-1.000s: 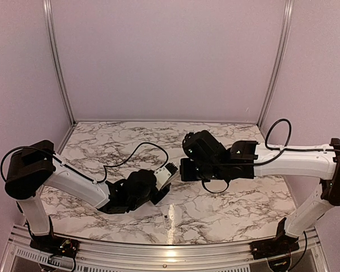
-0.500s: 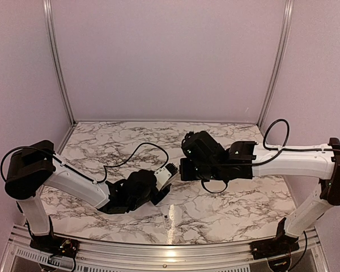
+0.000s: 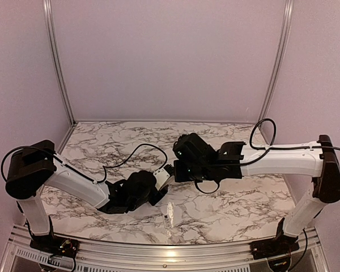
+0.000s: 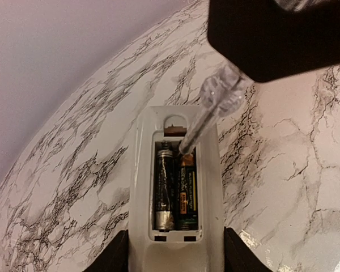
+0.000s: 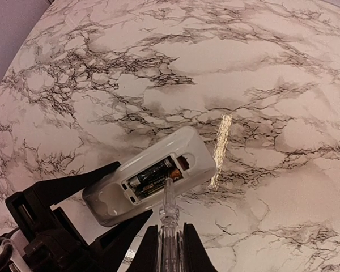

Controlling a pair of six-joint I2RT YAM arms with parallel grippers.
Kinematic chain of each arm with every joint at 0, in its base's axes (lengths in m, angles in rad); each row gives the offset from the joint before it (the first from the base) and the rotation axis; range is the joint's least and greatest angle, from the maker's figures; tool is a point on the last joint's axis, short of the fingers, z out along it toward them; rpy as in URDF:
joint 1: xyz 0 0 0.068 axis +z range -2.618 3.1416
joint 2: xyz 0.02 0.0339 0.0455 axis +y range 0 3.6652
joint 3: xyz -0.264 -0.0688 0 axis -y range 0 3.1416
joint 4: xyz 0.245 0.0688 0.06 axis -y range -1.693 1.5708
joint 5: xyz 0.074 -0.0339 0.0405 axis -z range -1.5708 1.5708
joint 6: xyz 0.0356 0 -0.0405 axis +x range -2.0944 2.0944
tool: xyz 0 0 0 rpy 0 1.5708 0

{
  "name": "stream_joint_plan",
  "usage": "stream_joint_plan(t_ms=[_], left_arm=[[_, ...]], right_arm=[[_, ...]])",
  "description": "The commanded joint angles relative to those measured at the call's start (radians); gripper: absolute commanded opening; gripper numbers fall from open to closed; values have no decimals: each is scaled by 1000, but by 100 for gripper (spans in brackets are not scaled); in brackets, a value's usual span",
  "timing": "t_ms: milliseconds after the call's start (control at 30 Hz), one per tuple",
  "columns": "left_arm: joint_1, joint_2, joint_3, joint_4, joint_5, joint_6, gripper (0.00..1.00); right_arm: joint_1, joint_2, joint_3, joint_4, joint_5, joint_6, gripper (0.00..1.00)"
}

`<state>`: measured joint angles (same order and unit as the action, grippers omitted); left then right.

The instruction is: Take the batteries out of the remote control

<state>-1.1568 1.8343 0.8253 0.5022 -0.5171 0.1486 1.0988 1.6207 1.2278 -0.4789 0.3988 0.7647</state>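
Flat rectangular tabletop (image 3: 102, 147) of white marble-patterned material, crossed throughout by irregular dark grey and black veins; the same surface fills the background of the left wrist view (image 4: 73, 187) and of the right wrist view (image 5: 272, 68). A ribbed aluminium rail (image 3: 170, 250) runs along its near edge, and upright metal posts stand at its two far corners. A reflection of light shows on the surface: a thin, narrow, pale strip (image 3: 169, 216). Its long axis runs roughly from near edge to far edge, close to the near rail and about midway across the table's width.
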Motion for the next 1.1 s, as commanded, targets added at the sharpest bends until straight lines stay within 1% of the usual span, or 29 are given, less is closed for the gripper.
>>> stream_joint_plan(t_ms=[0, 67, 233, 400, 600, 733, 1067], left_arm=[[-19, -5, 10, 115, 11, 9, 0], [-22, -3, 10, 116, 4, 12, 0], [-23, -7, 8, 115, -1, 14, 0], [-23, -17, 5, 107, 11, 6, 0], [-22, -48, -12, 113, 73, -21, 0], [-21, -54, -14, 111, 96, -30, 0], [-14, -83, -22, 102, 169, -56, 0]], right_arm=[[-20, 42, 22, 24, -70, -20, 0], [-30, 41, 13, 40, -99, -22, 0], [-34, 8, -25, 63, -92, -18, 0], [-34, -51, -119, 129, -99, -10, 0], [-34, -134, -254, 257, -118, -22, 0], [-34, -176, -299, 276, -109, -12, 0], [-34, -225, -349, 268, -103, -9, 0]])
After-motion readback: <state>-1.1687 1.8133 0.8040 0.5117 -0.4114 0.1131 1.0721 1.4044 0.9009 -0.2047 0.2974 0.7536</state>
